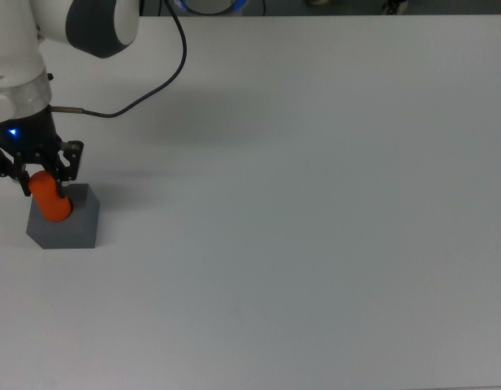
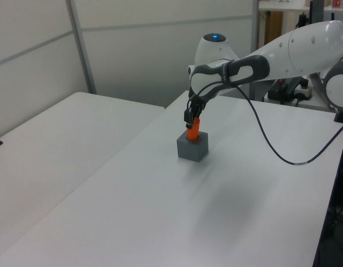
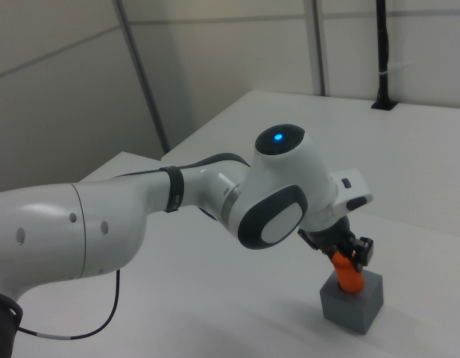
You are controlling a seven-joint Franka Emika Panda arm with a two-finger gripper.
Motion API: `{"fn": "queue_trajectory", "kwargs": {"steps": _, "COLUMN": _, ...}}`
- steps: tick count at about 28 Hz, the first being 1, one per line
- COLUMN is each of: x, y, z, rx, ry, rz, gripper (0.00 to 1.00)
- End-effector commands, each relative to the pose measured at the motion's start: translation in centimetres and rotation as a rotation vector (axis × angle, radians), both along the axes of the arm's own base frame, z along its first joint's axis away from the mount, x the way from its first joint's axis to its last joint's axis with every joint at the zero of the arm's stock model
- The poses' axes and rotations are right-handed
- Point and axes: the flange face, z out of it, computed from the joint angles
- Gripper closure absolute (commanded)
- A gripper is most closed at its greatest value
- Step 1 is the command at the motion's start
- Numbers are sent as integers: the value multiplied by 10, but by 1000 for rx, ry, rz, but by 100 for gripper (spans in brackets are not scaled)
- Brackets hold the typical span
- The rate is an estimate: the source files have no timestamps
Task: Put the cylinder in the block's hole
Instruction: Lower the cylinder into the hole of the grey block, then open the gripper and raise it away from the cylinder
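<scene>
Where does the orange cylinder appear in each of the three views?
Top view: the cylinder at far left, mid-height.
Left view: the cylinder just right of centre.
Right view: lower right.
Shared landmark: the grey block under it, the gripper holding it.

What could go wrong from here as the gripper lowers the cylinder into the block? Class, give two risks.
1. The cylinder looks tilted in the gripper, so it may jam against the hole's rim instead of sliding in.
2. The block sits loose on the table; an off-centre push could shove or tip it.
</scene>
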Motion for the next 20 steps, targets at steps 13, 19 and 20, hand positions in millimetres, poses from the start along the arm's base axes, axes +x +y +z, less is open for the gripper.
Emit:
{"fn": "queue_trajectory", "kwargs": {"steps": 13, "x": -11, "y": 17, "z": 59, "rx": 49, "ry": 85, "rz": 20, "gripper": 0}}
{"fn": "queue_trajectory", "kwargs": {"steps": 19, "x": -29, "y": 28, "z": 98, "rx": 76, "ry": 180, "rz": 40, "gripper": 0}}
{"fn": "queue_trajectory", "kwargs": {"steps": 20, "x": -30, "y": 29, "z": 100, "rx": 74, "ry": 182, "rz": 42, "gripper": 0}}
